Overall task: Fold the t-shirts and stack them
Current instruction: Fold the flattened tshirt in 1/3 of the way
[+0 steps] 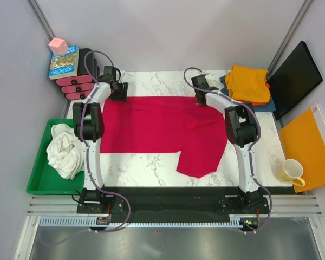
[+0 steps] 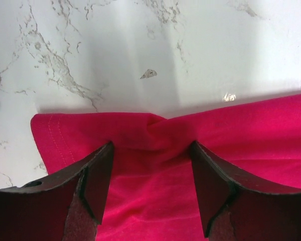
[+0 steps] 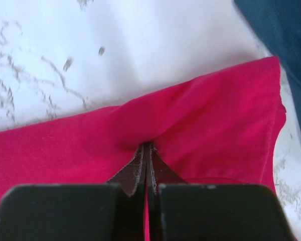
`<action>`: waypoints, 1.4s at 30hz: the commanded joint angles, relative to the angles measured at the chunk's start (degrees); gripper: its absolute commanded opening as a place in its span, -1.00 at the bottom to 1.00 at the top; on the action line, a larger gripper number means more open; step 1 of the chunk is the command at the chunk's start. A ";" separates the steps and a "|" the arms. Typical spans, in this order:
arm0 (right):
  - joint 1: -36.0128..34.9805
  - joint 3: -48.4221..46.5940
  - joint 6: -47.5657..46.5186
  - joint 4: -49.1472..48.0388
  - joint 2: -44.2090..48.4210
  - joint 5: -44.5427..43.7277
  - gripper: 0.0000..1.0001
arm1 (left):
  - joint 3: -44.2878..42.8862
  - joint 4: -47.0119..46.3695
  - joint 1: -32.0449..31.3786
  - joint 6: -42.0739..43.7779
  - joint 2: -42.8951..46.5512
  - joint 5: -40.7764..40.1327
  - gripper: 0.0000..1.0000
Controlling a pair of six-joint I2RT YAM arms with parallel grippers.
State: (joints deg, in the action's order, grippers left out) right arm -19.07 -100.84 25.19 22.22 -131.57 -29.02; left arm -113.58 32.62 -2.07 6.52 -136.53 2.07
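Seen from above, both arms reach forward from their bases with elbows raised and wrists bent down at the far edge of the crimson t-shirt. The shirt lies spread flat across the middle of the marble surface, with one flap extending toward the near edge on the right. The left tool sits at the shirt's far left corner and the right tool at its far right. Beside the right wrist, a folded stack of t-shirts, yellow-orange over orange and blue, lies at the far right corner. A crumpled white t-shirt fills a green tray at the left. Pink-and-black cases, a book and a pink cube stand far left. A black panel, an orange board and a pale mug sit at the right.

In the left wrist view, the left tool has its jaws wide apart. Its dark fingers straddle a raised, twisted ridge along the stitched hem of the crimson t-shirt. Beyond it is the white, grey-veined surface.

In the right wrist view, the right tool is pressed closed, pinching a pucker of the crimson t-shirt, and soft creases radiate from the grip. A blue t-shirt lies close by the red corner at the upper right.
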 commanded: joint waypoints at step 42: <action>-3.61 29.13 2.41 2.13 28.04 -2.45 -0.15 | 33.95 -5.55 0.48 -2.31 25.79 15.43 0.54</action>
State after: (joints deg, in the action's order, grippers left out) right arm -22.61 -67.83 28.21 25.45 -100.42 -29.71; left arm -80.42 28.38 -1.48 4.43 -111.87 16.67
